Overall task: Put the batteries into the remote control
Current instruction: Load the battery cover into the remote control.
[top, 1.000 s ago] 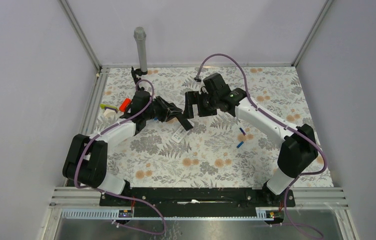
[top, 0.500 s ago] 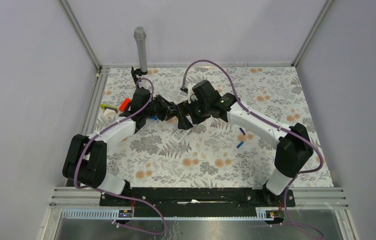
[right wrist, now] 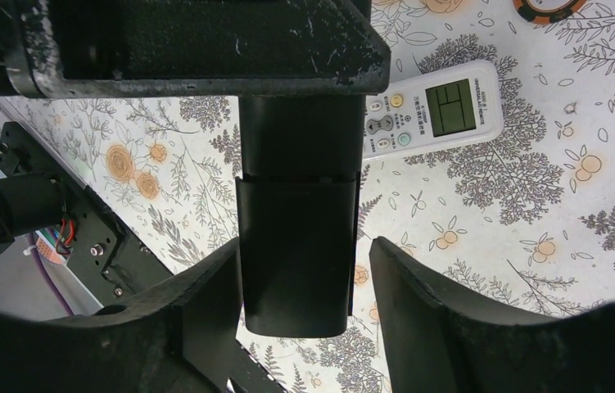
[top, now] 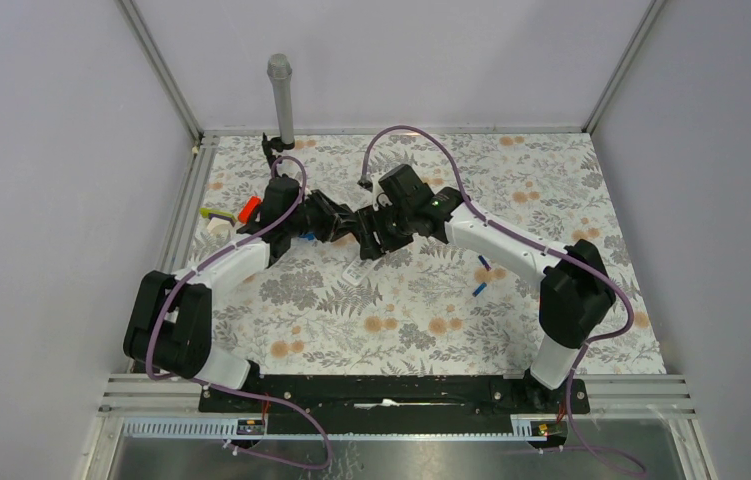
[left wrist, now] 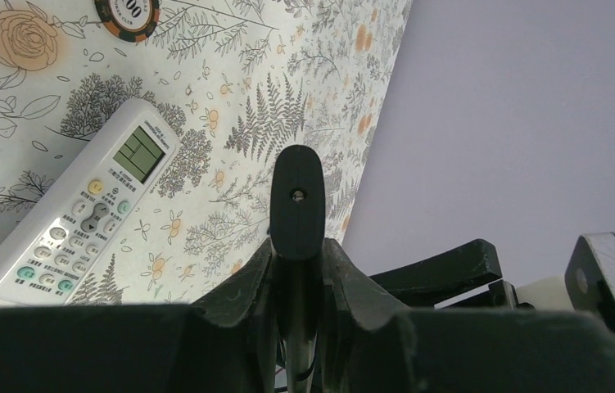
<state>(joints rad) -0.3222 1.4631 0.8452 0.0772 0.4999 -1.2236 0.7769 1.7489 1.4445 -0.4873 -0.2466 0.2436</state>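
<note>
Batteries (top: 482,265), tiny blue sticks, lie on the flowery cloth (top: 401,320). The left gripper (left wrist: 297,246) pinches a smooth, boxy black remote (right wrist: 296,237). The jaws of the right gripper (right wrist: 304,246) stand open around it, above a white remote (left wrist: 83,221).

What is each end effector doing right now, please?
Left end effector: closed on the slim black plastic remote.
Right end effector: open, straddling that remote.
</note>
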